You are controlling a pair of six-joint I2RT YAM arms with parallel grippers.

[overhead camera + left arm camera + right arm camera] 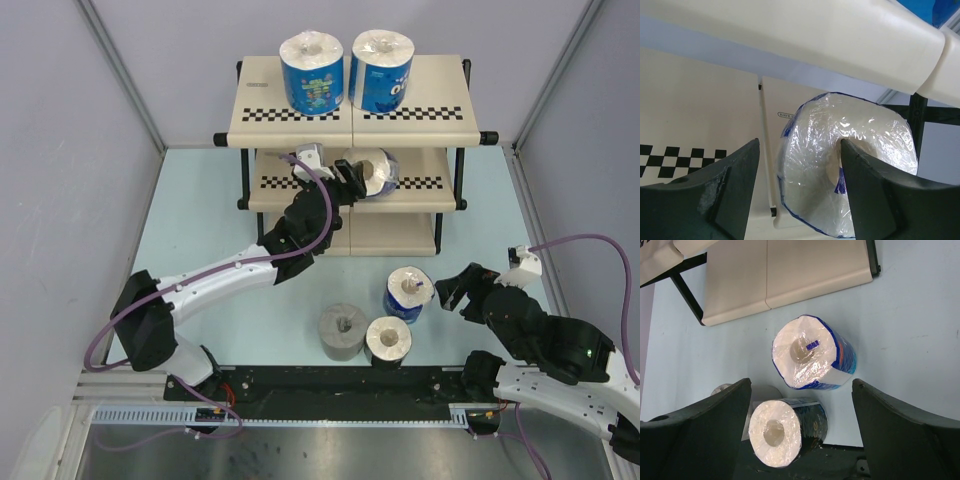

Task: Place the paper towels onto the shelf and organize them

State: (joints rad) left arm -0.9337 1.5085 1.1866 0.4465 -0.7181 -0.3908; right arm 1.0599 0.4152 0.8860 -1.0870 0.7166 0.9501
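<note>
DONE: three paper towels on shelf | REMAINING: three on worktop | left gripper: parted at middle-tier roll, not clamping | right gripper: wide, empty

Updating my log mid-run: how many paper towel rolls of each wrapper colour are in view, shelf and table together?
Blue-wrapped rolls: 4
Plain grey roll: 1
Dark-wrapped roll: 1
Total: 6
</note>
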